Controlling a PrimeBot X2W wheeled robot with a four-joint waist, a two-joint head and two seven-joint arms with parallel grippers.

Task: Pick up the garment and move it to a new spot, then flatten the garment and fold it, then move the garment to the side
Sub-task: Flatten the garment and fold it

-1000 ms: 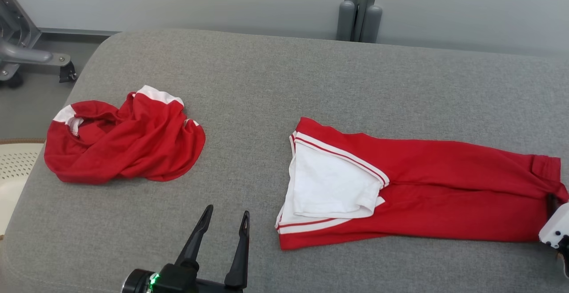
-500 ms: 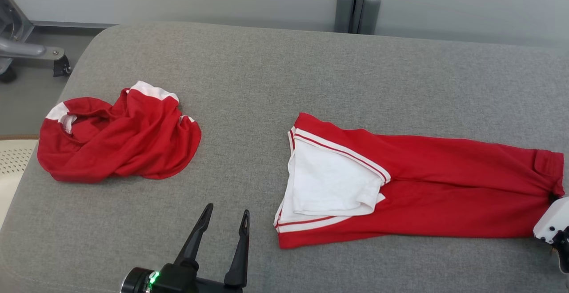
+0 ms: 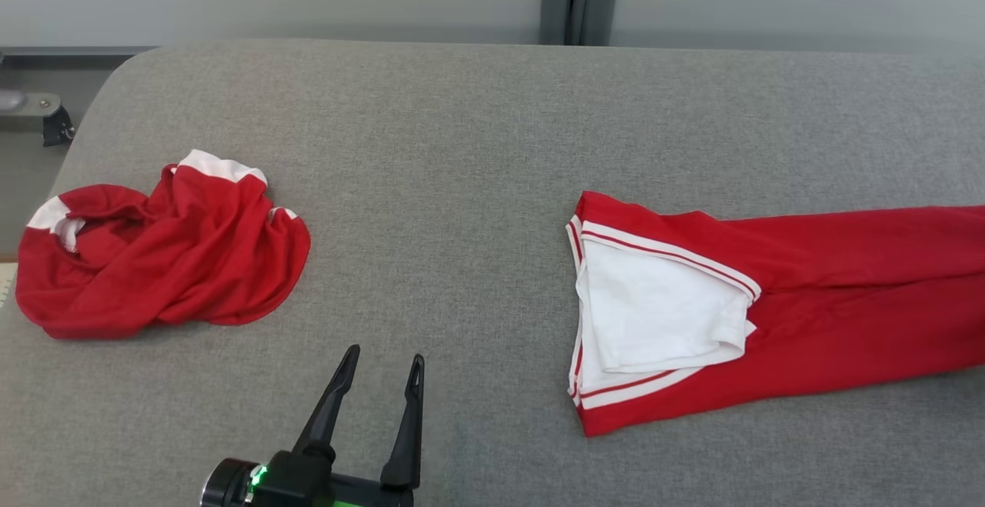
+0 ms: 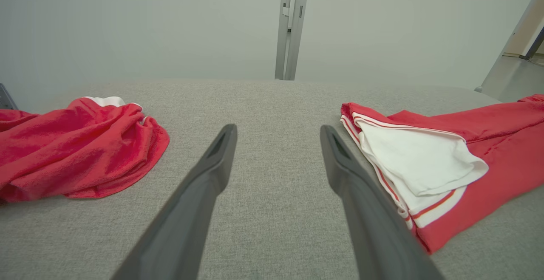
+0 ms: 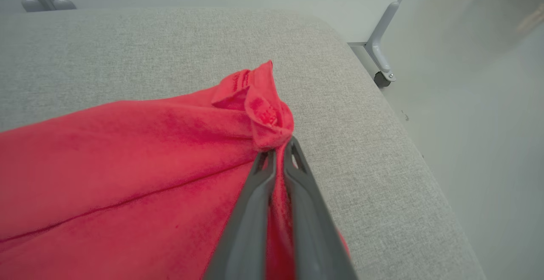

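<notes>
Shifted rightward across the grey counter (image 3: 462, 145): long red garment (image 3: 831, 299), white lining showing, its gap to the crumpled red garment (image 3: 161, 268) widened. Right gripper (image 5: 278, 152): jaws newly pinched shut on its far hem. Left gripper (image 3: 383, 355): jaws wide, empty. Relocation apparently under way.

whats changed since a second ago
The right gripper has shut on the end of the folded red garment and pulled it toward the robot's right, widening the gap to the crumpled red garment. The head view itself also shifted. The left gripper stayed open above the grey padded surface, and the crumpled garment kept its place and shape.
</notes>
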